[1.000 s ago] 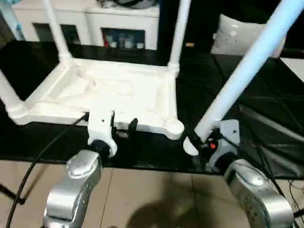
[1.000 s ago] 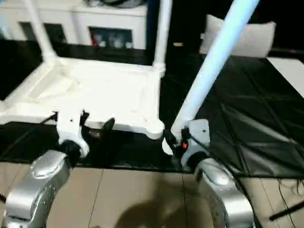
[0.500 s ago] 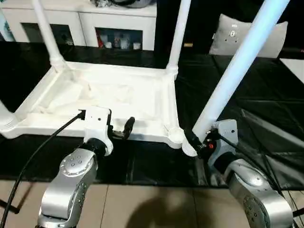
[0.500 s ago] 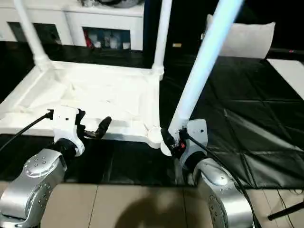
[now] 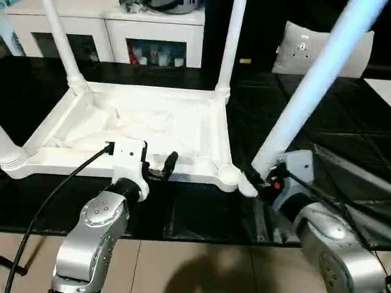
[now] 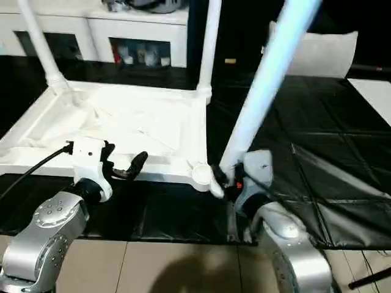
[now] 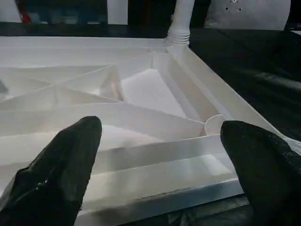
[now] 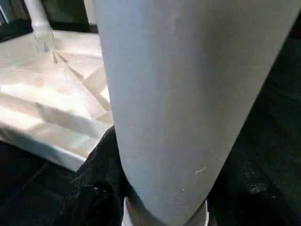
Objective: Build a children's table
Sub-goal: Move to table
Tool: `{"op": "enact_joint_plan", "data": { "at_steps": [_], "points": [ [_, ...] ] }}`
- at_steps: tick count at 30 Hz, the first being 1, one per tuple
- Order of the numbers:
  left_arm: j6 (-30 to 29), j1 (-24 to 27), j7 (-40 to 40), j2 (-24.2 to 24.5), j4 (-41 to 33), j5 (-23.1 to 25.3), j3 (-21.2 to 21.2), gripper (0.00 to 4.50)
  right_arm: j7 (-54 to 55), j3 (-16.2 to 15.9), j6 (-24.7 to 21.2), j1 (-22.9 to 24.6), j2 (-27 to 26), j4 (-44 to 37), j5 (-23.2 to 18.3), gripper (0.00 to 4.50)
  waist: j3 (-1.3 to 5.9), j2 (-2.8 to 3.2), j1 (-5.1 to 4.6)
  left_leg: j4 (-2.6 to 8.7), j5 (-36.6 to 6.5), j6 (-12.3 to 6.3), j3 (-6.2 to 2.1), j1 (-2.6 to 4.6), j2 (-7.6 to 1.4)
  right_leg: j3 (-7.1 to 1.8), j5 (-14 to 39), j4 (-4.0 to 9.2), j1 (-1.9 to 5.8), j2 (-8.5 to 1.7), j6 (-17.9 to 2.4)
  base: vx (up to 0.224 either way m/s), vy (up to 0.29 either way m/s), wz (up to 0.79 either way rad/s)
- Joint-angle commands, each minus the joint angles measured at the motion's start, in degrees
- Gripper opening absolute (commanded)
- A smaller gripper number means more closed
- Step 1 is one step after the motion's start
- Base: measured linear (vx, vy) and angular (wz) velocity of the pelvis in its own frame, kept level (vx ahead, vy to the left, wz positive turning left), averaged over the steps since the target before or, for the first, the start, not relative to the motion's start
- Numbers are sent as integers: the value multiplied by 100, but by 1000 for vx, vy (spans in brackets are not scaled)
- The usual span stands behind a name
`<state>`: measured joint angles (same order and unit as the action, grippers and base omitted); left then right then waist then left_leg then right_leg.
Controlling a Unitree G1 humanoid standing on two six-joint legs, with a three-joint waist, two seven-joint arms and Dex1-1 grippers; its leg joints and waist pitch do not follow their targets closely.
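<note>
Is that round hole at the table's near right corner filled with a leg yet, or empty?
Empty. The corner hole shows as an open ring, and the right tool holds the last leg tilted just beside it.

Head views look down over both forearms; wrist views sit close, sharing the tabletop (image 5: 146, 125).

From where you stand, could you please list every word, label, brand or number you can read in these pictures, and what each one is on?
No text can be read anywhere.
Grey-white cushion: a small dark mark near its upper left, too blurred to read.
Items behind the cabinet glass doors: coloured shapes, too small to read.
Tabletop, held leg, left gripper and right gripper: no markings visible.
</note>
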<state>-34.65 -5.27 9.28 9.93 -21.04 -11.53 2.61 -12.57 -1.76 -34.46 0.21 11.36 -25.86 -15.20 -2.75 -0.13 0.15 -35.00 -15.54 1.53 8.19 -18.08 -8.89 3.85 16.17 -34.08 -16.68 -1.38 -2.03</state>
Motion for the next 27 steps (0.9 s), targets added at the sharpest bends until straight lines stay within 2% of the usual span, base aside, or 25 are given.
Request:
{"op": "enact_joint_plan", "data": {
  "at_steps": [1, 3, 5, 6, 7, 8, 9, 10, 11, 12, 13, 14, 15, 16, 17, 18, 19, 20, 21, 22, 23, 24, 25, 26, 27],
  "points": [
    [25, -45, 24, -29, 29, -17, 50, 450, 7, 184, 103, -127, 5, -80, -72, 189, 338, 12, -30, 379, 326, -800, -107, -5, -322, -292, -124, 288, 329, -459, -1167, 0, 0, 0],
    [20, -40, 27, -42, 13, -18, 64, 450, -11, 175, 90, -147, 13, -68, -93, 189, 341, 8, -15, 357, 305, -857, -81, -40, -282, -313, -92, 312, 372, -480, -1200, 0, 0, 0],
    [15, -27, 36, -39, -15, -20, 66, 450, -24, 126, 51, -149, -2, -59, -112, 189, 340, -4, 16, 332, 285, -831, -50, -111, -219, -350, 74, 368, 447, -471, -1180, 0, 0, 0],
    [16, -25, 48, -33, -41, -7, 65, 450, -43, 58, 34, -139, -10, -58, -92, 189, 344, -22, 28, 332, 279, -824, -49, -108, -214, -349, 152, 377, 460, -457, -1158, 0, 0, 0],
    [12, -24, 49, -31, -50, -4, 61, 450, -42, 41, 37, -134, -15, -58, -80, 189, 335, -12, 29, 341, 271, -818, -52, -100, -218, -344, 193, 381, 450, -451, -1152, 0, 0, 0],
    [7, -28, 52, -21, -71, 1, 52, 450, -55, 24, 52, -126, -40, -45, -90, 189, 316, -60, 11, 409, 198, -672, -105, 29, -317, -324, 174, 293, 369, -383, -1141, 0, 0, 0],
    [7, -29, 52, -20, -73, 2, 52, 450, -56, 23, 54, -126, -40, -43, -90, 189, 284, -6, -7, 431, 145, -704, -92, -19, -306, -307, 214, 324, 375, -400, -1157, 0, 0, 0],
    [1, -40, 63, 7, -89, 19, 54, 450, -81, -22, 66, -125, -14, -7, -44, 189, 270, -33, -5, 400, -98, -712, -44, 30, -271, -342, 492, 395, 384, -466, -1237, 0, 0, 0],
    [-3, -46, 67, 16, -89, 26, 56, 450, -83, -48, 61, -128, 11, 6, -5, 189, 285, -15, 36, 356, -30, -669, -17, -42, -217, -383, 636, 447, 486, -488, -1258, 0, 0, 0],
    [-6, -51, 70, 21, -90, 32, 54, 450, -90, -50, 67, -131, 6, 26, 3, 189, 300, -25, 45, 341, 14, -652, -10, -42, -198, -401, 626, 454, 500, -476, -1256, 0, 0, 0],
    [-7, -55, 73, 23, -92, 35, 51, 450, -97, -42, 76, -131, -8, 44, -7, 189, 312, -29, 49, 332, 101, -649, -21, -78, -184, -408, 572, 449, 541, -461, -1236, 0, 0, 0],
    [-19, -61, 83, 46, -94, 52, 59, 450, -104, -38, 103, -134, -17, 82, -6, 189, 339, -14, 49, 338, 343, -699, -51, -91, -172, -379, 262, 410, 555, -413, -1147, 0, 0, 0],
    [-24, -65, 89, 58, -94, 58, 62, 450, -108, -42, 100, -138, -15, 99, -6, 189, 345, -1, 43, 357, 404, -729, -70, -55, -192, -348, 160, 385, 529, -394, -1117, 0, 0, 0],
    [-25, -69, 97, 65, -92, 61, 62, 450, -111, -51, 79, -144, -8, 110, -6, 189, 366, 36, 4, 388, 554, -843, -131, 48, -250, -273, -68, 310, 450, -356, -1058, 0, 0, 0],
    [-27, -79, 106, 71, -87, 61, 56, 450, -103, -70, 47, -156, -3, 133, 2, 189, 390, 142, -86, 445, 577, -823, -170, 482, -508, -258, -35, 142, 133, -290, -989, 0, 0, 0],
    [-30, -81, 107, 71, -85, 60, 53, 450, -96, -76, 48, -159, -9, 143, 12, 189, 389, 122, -159, 484, 571, -706, -299, 825, -778, -209, 82, -31, -186, -289, -891, 95, -9, -14],
    [-33, -84, 109, 73, -88, 58, 50, 450, -92, -80, 60, -163, -19, 148, 17, 189, 362, 78, -225, 546, 626, -703, -470, 1010, -1041, -166, 203, -207, -457, -383, -718, 96, -43, -32],
    [-41, -87, 108, 71, -93, 59, 53, 450, -85, -61, 78, -158, -50, 144, -10, 189, 314, -33, -254, 533, 515, -755, -414, 1033, -1191, -255, -48, -386, -715, -714, -415, 96, -43, -32],
    [-46, -90, 108, 71, -97, 59, 57, 450, -81, -46, 89, -154, -71, 139, -32, 189, 287, -171, -159, 389, 306, -983, -301, 571, -734, -363, -438, -99, -358, -815, -494, 49, -68, -22],
    [-54, -92, 107, 69, -103, 62, 68, 450, -109, -72, 135, -149, -39, 128, -4, 189, 307, -315, 70, -308, -470, -1075, 156, -180, 211, -1043, -188, 406, 463, -947, -896, 46, -63, -5],
    [-56, -91, 108, 70, -108, 61, 72, 450, -125, -87, 142, -145, -25, 121, 3, 189, 318, -275, 143, -596, -422, -993, -15, -404, 124, -1278, 94, 517, 675, -1277, -1107, 46, -63, -5],
    [-63, -98, 110, 76, -111, 60, 91, 450, -135, -104, 133, -142, -15, 117, 11, 189, 311, -248, 183, -738, 361, -485, -193, -721, 110, -949, -68, 396, 674, -1037, -1104, 54, -49, -9],
    [-63, -98, 110, 76, -111, 60, 91, 450, -135, -104, 133, -142, -15, 117, 11, 189, 294, -270, 150, -674, 534, -408, -194, -758, 103, -844, -92, 405, 633, -927, -1145, 56, -33, -12],
    [-63, -103, 111, 80, -112, 62, 104, 450, -136, -103, 130, -141, -13, 120, 10, 189, 261, -94, 152, -312, 875, -426, -197, -635, 7, -533, 400, 496, 473, -749, -1207, 56, -33, -12],
    [-67, -106, 104, 79, -111, 58, 106, 450, -135, -104, 131, -144, -9, 128, 12, 189, 244, -12, 124, -126, 951, -505, -194, -579, -75, -401, 794, 559, 462, -694, -1168, 66, 28, -2]
  ]
}}
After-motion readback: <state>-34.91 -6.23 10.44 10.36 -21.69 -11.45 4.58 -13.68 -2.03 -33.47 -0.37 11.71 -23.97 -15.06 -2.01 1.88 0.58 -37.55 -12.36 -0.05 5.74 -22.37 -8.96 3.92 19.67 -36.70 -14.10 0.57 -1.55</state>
